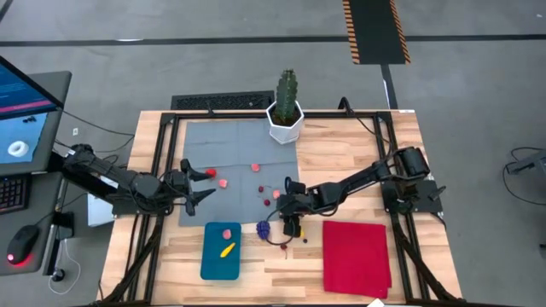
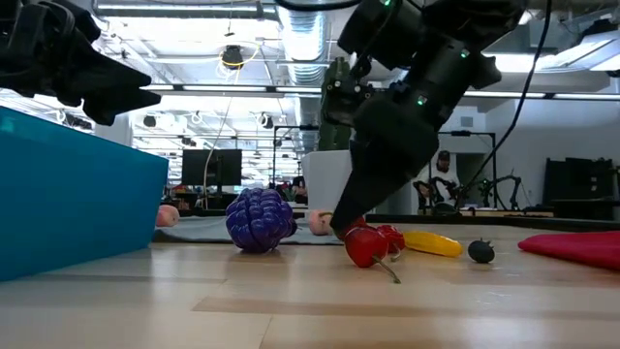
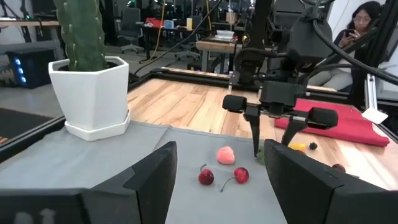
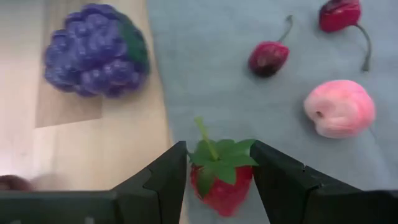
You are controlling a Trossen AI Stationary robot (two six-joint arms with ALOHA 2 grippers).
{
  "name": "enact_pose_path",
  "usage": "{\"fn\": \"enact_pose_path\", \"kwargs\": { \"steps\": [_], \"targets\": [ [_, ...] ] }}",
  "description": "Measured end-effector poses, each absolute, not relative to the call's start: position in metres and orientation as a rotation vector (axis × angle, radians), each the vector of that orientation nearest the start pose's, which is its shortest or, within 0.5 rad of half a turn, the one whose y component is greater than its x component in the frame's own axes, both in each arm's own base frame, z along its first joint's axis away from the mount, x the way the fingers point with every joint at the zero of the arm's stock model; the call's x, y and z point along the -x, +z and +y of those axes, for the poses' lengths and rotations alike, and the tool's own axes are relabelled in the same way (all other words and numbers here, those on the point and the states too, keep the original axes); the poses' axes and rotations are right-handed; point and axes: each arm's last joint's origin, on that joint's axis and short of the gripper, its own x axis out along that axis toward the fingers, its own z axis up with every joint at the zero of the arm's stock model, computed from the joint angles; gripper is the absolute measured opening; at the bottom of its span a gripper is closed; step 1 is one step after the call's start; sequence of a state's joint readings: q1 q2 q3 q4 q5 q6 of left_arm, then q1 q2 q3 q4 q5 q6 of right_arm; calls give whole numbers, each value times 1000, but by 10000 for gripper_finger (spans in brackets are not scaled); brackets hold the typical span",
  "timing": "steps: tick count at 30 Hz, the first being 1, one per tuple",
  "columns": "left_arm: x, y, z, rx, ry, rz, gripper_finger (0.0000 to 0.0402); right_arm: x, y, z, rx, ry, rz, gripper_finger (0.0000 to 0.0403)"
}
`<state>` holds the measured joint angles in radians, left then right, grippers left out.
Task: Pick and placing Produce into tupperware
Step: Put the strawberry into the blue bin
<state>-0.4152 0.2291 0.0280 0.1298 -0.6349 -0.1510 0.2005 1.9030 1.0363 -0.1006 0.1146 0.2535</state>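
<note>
The teal tupperware (image 1: pixel 215 266) (image 2: pixel 68 194) lies near the table's near edge and holds a pink piece (image 1: pixel 228 232) and a yellow piece (image 1: pixel 226 250). My right gripper (image 1: pixel 290 222) (image 4: pixel 217 180) stands at the grey mat's near edge, shut on a red strawberry (image 4: pixel 222 180) beside the purple grape bunch (image 1: pixel 264 228) (image 4: pixel 96 51). Two cherries (image 4: pixel 268 57) (image 4: pixel 339 15) and a pink peach (image 4: pixel 339 109) lie on the mat just beyond. My left gripper (image 1: pixel 192 183) (image 3: pixel 221 177) hovers open over the mat's left part, near a red piece (image 1: pixel 211 173) and a pink piece (image 1: pixel 224 182). My right gripper pinches the strawberry's body just under its green leaf cap (image 4: pixel 221 158), one finger (image 4: pixel 168 177) on each side. The fingers come from above, slanting down. In the low view the strawberry (image 2: pixel 366 244) sits at the table top; whether it is lifted clear I cannot tell.
A cactus in a white pot (image 1: pixel 286 107) stands at the mat's far edge. A flat red cloth (image 1: pixel 357 256) lies on the wood to the right. A small yellow piece (image 2: pixel 431 242) and a dark one (image 2: pixel 480 252) lie between gripper and cloth. People sit in the room behind.
</note>
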Motion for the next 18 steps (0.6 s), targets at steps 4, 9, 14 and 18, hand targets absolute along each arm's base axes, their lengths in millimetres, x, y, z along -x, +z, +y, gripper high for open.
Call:
{"fn": "enact_pose_path", "kwargs": {
  "steps": [4, 9, 14, 18],
  "targets": [
    [-104, 166, -27, 122, 225, 48, 231, -359, 128, 69, -86, -38, 949, 180],
    [-104, 166, -27, 124, 225, 48, 231, -358, 128, 70, -90, -30, 955, 162],
    [-104, 166, -27, 124, 227, 47, 231, -359, 129, 70, -93, -28, 944, 169],
    [-104, 166, -27, 123, 227, 48, 231, -362, 132, 71, -125, 25, 907, 179]
  ]
}}
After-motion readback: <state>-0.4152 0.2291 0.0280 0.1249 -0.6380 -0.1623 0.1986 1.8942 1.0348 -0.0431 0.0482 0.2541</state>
